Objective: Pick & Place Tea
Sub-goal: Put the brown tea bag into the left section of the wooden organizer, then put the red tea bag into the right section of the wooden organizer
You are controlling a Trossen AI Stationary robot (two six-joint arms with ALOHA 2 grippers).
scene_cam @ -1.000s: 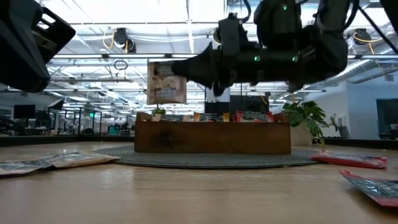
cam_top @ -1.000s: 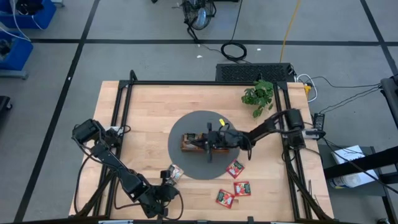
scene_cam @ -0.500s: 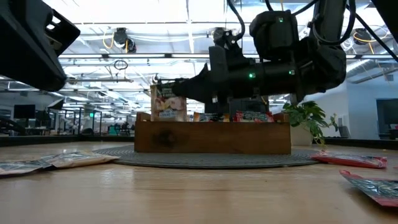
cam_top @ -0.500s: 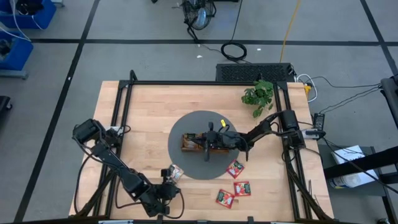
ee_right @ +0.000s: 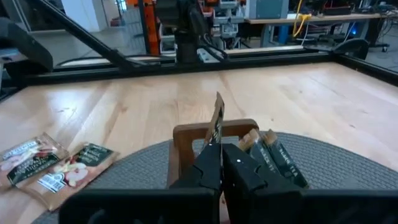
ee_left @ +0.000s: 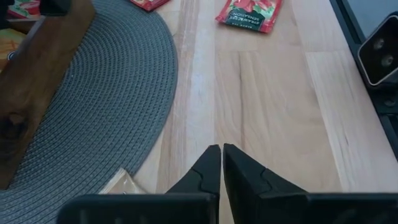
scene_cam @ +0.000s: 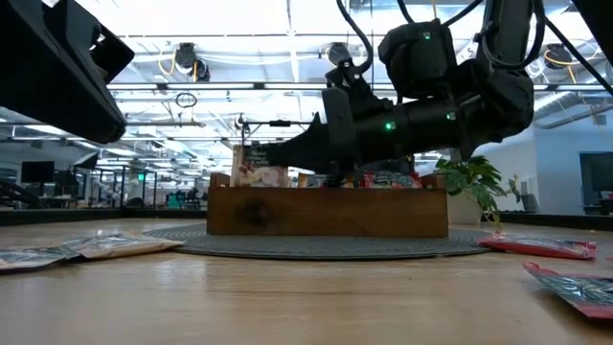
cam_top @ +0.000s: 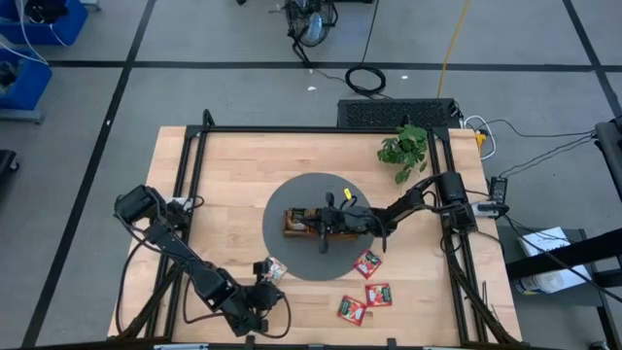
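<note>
From above, a round grey woven mat (cam_top: 316,226) lies in the middle of the pale plank table (cam_top: 224,175), and a small brown wooden tray (cam_top: 309,223) sits on the mat. The right gripper (cam_top: 316,225) reaches over the tray from the plant side, fingers pinched on a tan tea sachet (cam_top: 313,227) that is hard to make out here. Three flat red sachets (cam_top: 367,263) lie on bare wood just off the mat's edge, and two tan ones (cam_top: 273,270) rest at the mat's near rim. The left gripper (cam_top: 260,277) hovers beside those two, well away from the tray.

At table level, the tray (scene_cam: 326,211) is a long box with a smooth dark-grained wall; the ribbed mat (scene_cam: 326,245) spreads under it. The right gripper (scene_cam: 261,158) comes in level above the tray's end compartment, holding a glossy square sachet (scene_cam: 255,174) upright — its lower edge is dipped behind the wall. More sachets stand in the tray (scene_cam: 383,178).

The left wrist view shows its fingers (ee_left: 208,171) nearly together with nothing between them, over bare wood beside the mat's coiled weave (ee_left: 106,106).

The right wrist view shows the fingers (ee_right: 210,165) clamped on the thin sachet (ee_right: 216,121) edge-on over the tray's end compartment (ee_right: 186,140) — two tan sachets (ee_right: 56,163) lie flat off the mat
</note>
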